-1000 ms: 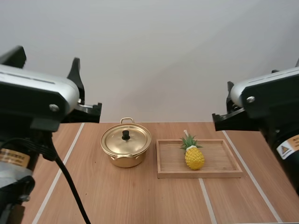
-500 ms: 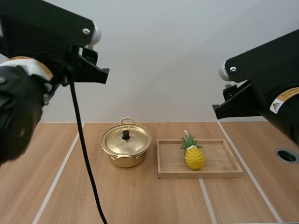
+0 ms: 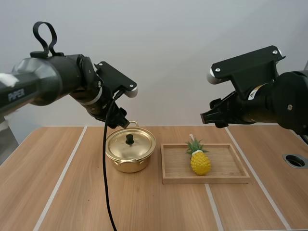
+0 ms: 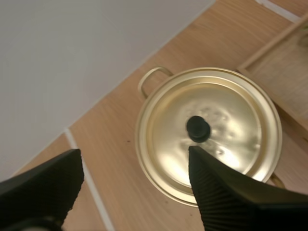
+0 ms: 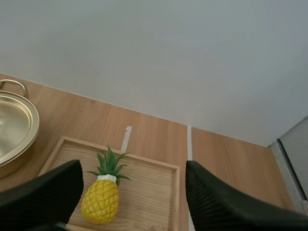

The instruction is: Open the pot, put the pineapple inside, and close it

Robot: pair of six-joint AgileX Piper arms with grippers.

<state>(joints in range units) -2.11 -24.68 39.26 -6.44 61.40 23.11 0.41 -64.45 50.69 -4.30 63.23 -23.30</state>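
Observation:
A golden pot [image 3: 130, 150] with its lid on and a black knob [image 3: 129, 139] stands at the table's middle. Right of it a yellow pineapple [image 3: 199, 161] lies in a wooden tray [image 3: 231, 179]. My left gripper [image 3: 117, 119] hovers above the pot's back left edge. In the left wrist view it [image 4: 134, 192] is open, fingers wide apart over the lid [image 4: 226, 120] and knob [image 4: 198, 129]. My right gripper [image 3: 208, 117] hangs high above the tray. It [image 5: 132, 202] is open above the pineapple [image 5: 101, 198] and tray [image 5: 154, 166], with the pot [image 5: 14, 125] beside.
White stripes [image 3: 60, 180] run front to back across the wooden table. A round grommet hole [image 3: 294, 160] sits near the right edge. Bare table lies in front of the pot and the tray.
Both arms have swung away from the camera and out over the table, the left toward the pot, the right toward the tray. Pot and pineapple have not moved.

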